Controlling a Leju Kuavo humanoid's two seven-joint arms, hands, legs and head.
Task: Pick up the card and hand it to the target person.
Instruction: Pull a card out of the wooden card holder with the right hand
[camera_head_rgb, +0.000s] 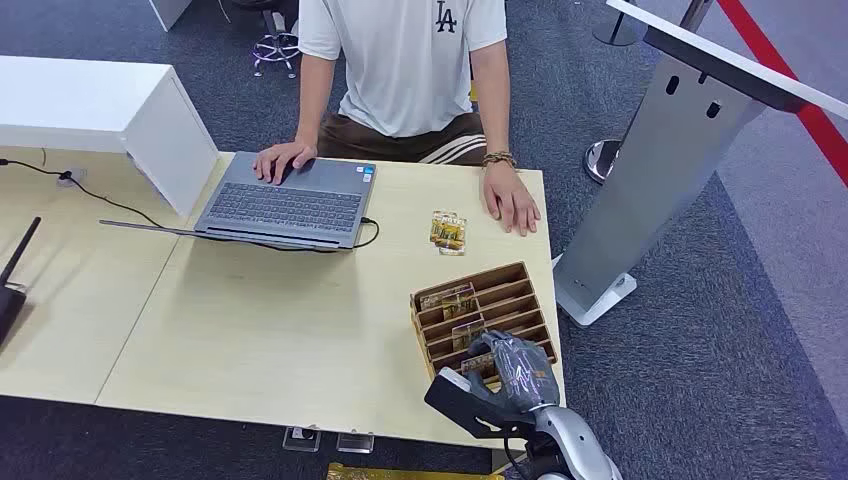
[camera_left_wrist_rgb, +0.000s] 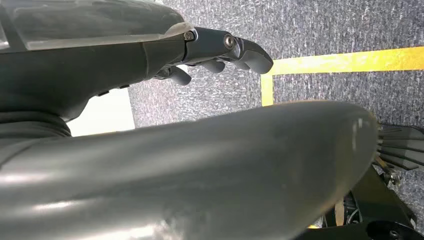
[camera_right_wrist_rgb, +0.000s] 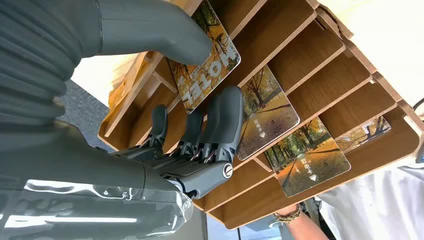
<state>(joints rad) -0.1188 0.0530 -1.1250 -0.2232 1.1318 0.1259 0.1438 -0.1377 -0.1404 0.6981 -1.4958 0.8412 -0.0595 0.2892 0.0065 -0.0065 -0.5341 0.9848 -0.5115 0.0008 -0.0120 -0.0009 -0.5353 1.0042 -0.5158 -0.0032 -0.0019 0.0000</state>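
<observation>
A wooden slotted card rack (camera_head_rgb: 497, 283) stands at the table's near right corner, with autumn-printed cards in several slots. My right hand (camera_head_rgb: 512, 368) reaches into its nearest slots. In the right wrist view the thumb and fingers (camera_right_wrist_rgb: 222, 117) pinch a card (camera_right_wrist_rgb: 212, 65) with large white lettering, which still sits in its slot. Three more cards (camera_right_wrist_rgb: 267, 112) (camera_right_wrist_rgb: 307, 162) stand in the slots beyond. The target person (camera_head_rgb: 410, 60) sits across the table in a white shirt, one hand (camera_head_rgb: 512, 202) flat on the table. My left hand (camera_left_wrist_rgb: 220, 47) hangs over the carpet, holding nothing.
An open laptop (camera_head_rgb: 285, 205) lies under the person's other hand. Loose cards (camera_head_rgb: 448, 231) lie between the rack and the person. A white box (camera_head_rgb: 100, 105) stands at back left. A grey slanted stand (camera_head_rgb: 650, 170) rises right of the table. A black device (camera_head_rgb: 12, 290) sits at the left edge.
</observation>
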